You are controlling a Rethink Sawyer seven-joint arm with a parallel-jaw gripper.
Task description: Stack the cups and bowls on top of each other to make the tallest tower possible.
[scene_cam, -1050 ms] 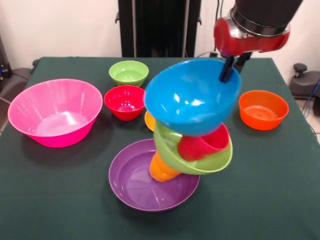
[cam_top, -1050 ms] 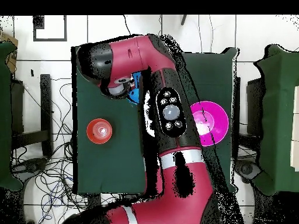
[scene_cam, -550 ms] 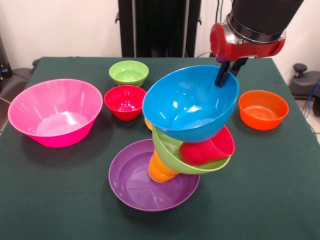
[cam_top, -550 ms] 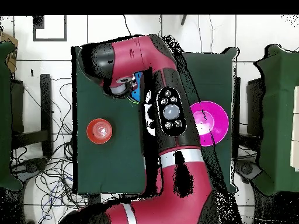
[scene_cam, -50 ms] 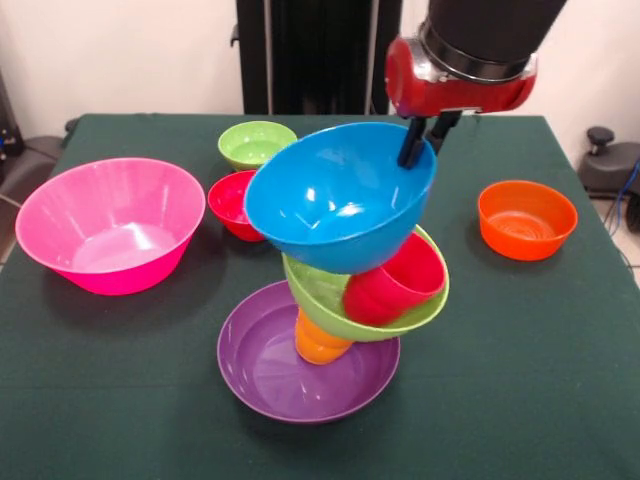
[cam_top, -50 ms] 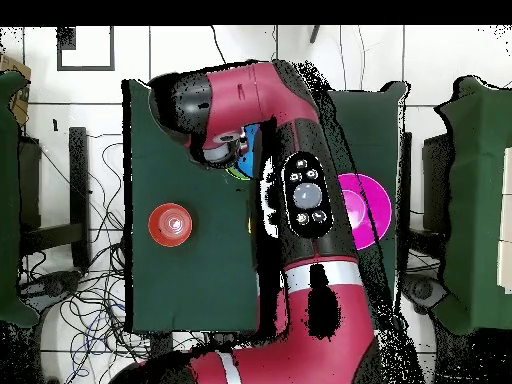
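Gripper (scene_cam, -50 ms: pixel 418 142) pinched shut on far-right rim of glossy blue plastic bowl (scene_cam, -50 ms: pixel 335 200) — mouth tilted up-left. Red plastic cup (scene_cam, -50 ms: pixel 392 284) on its side in lime green bowl (scene_cam, -50 ms: pixel 322 292) — mouth right.

Sawyer arm (cam_top, -50 ms: pixel 290 260): glossy red/crimson shell w/ black joint sections, rounded fat links. Oval black control pad (cam_top, -50 ms: pixel 306 195) on forearm, grey round btns. White band near base. Wrist (scene_cam, -50 ms: pixel 470 50): black cylinder, silver ring, red collar below. Gripper (scene_cam, -50 ms: pixel 418 140): thin black fingers.
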